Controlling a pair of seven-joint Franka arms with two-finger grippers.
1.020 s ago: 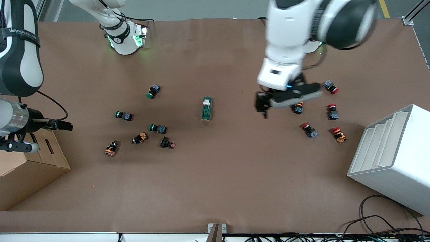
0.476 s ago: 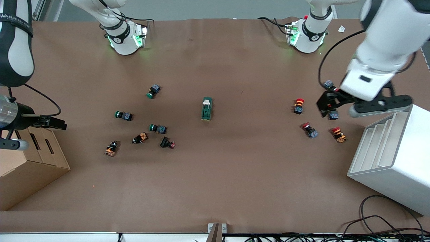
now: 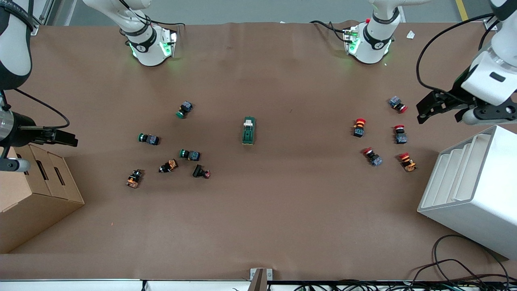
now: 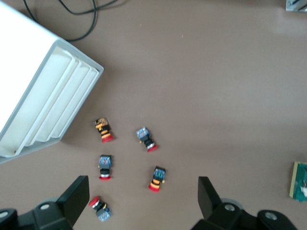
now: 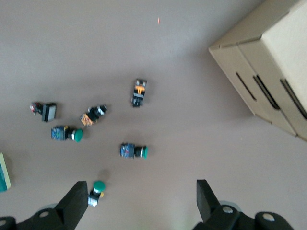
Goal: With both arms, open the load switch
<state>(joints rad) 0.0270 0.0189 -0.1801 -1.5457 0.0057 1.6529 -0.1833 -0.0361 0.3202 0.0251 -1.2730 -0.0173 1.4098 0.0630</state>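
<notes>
A brown paper-covered counter point(image 3: 258, 226) fills the front view, with grey floor along its top edge and black cables point(image 3: 464, 270) trailing off its near corner. At the right arm's end stands a tan cardboard box point(image 3: 28, 202); the right gripper point(image 3: 60, 138) hangs above the counter's edge beside it, jaws spread wide apart and empty in the right wrist view. A scatter of green-capped and orange-bodied push buttons point(image 3: 169, 153) lies next. The small dark-green rectangular load switch with a white toggle point(image 3: 248, 130) lies alone at mid-counter, well apart from both grippers. Red-capped push buttons point(image 3: 383, 135) cluster toward the left arm's end, near a white ribbed plastic rack point(image 3: 472, 190). The left gripper point(image 3: 438, 106) hangs above the counter by that rack, jaws wide apart, empty.
</notes>
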